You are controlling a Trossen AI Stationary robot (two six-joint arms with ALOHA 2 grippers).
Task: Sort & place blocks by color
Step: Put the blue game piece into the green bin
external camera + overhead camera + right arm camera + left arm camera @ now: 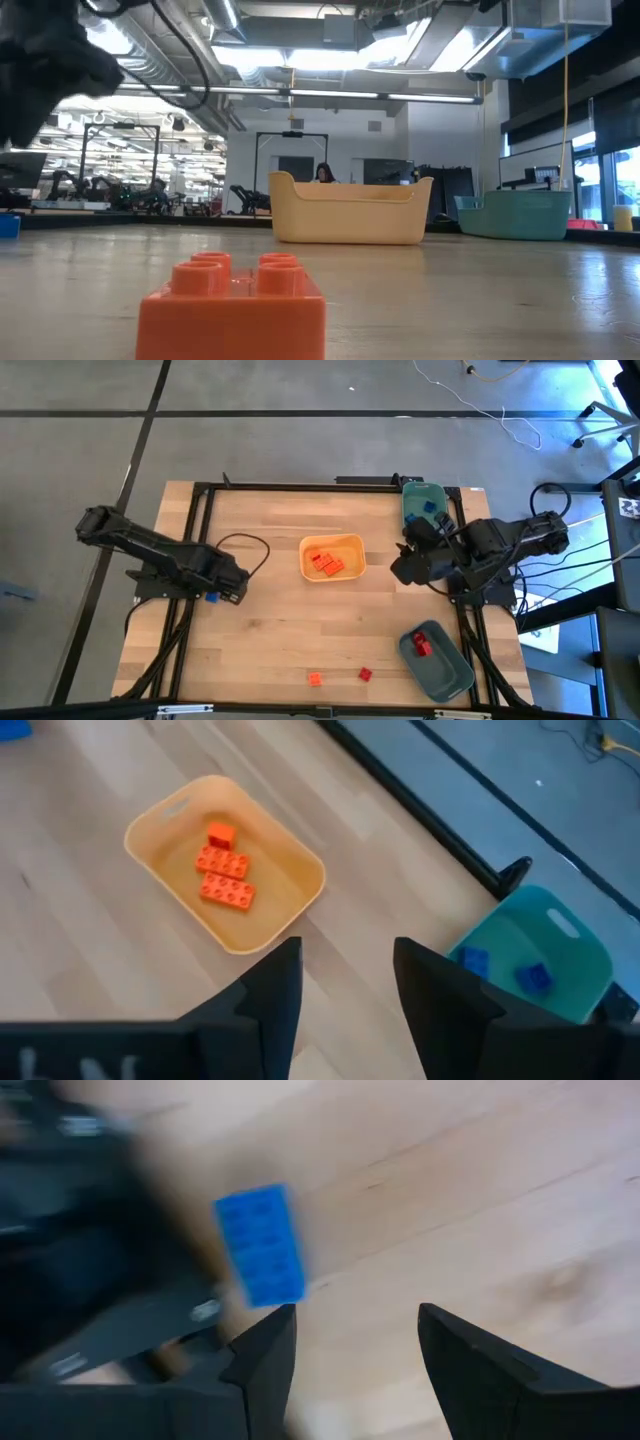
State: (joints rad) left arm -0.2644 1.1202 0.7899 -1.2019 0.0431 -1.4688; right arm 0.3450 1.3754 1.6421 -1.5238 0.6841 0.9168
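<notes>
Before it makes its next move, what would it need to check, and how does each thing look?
1. Left gripper open and empty: ok; nothing sits between its fingers.
2. Blue block within reach: ok; it lies on the table just ahead of that gripper, near the left edge.
3. Right gripper empty: ok; its fingers stand apart with only bare table between them.
4. Yellow tray holds orange blocks only: ok.
5. Far teal bin holds blue blocks only: ok, two show.
6. All blocks sorted: not ok; an orange block and a red block lie loose near the front edge.
</notes>
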